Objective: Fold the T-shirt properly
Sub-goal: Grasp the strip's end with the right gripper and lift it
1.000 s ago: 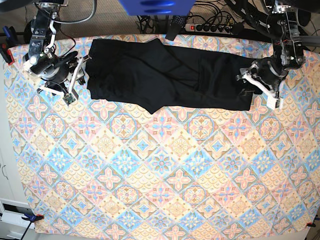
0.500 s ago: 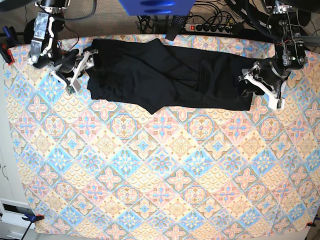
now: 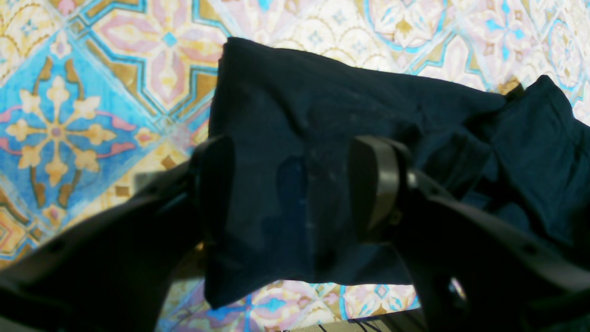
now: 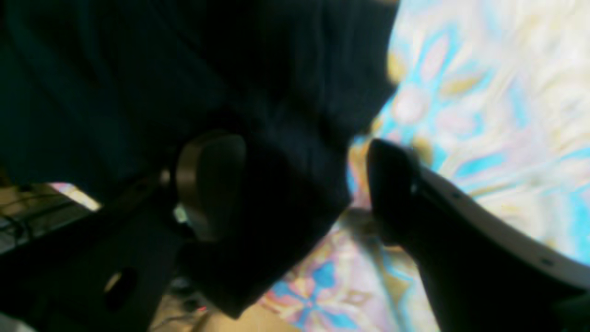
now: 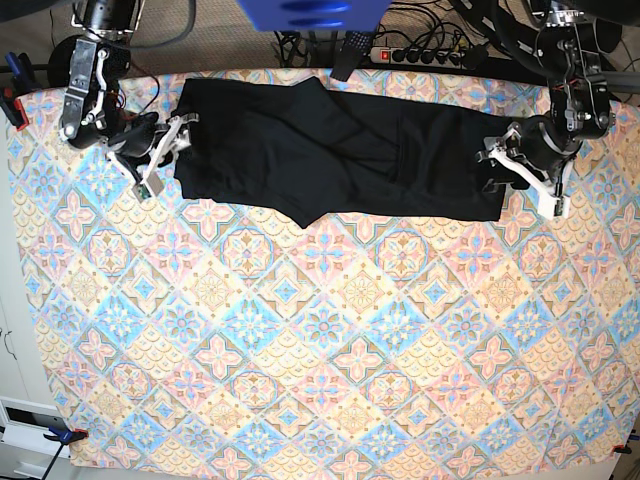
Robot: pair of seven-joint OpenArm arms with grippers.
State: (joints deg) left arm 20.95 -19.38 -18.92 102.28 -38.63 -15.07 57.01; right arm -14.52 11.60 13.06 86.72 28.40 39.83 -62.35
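The black T-shirt (image 5: 330,150) lies as a long folded band across the far part of the table. At the band's right end my left gripper (image 5: 492,168) is open. The left wrist view has that gripper (image 3: 295,184) straddling a corner of the shirt (image 3: 322,115), with cloth lying between the spread fingers (image 3: 373,184). My right gripper (image 5: 172,150) stands open at the band's left edge. In the blurred right wrist view, the right gripper (image 4: 299,189) has dark cloth (image 4: 230,69) between its wide-apart fingers (image 4: 209,184).
A tablecloth (image 5: 320,340) with a pink, blue and yellow tile pattern covers the table. A power strip and cables (image 5: 420,55) lie beyond the near left corner. A blue object (image 5: 310,12) hangs over the top middle. A red clamp (image 5: 10,105) grips the left edge.
My right gripper moved rightward to the shirt's left edge and its jaws spread wider. The left gripper shifted only slightly and stayed open at the right end.
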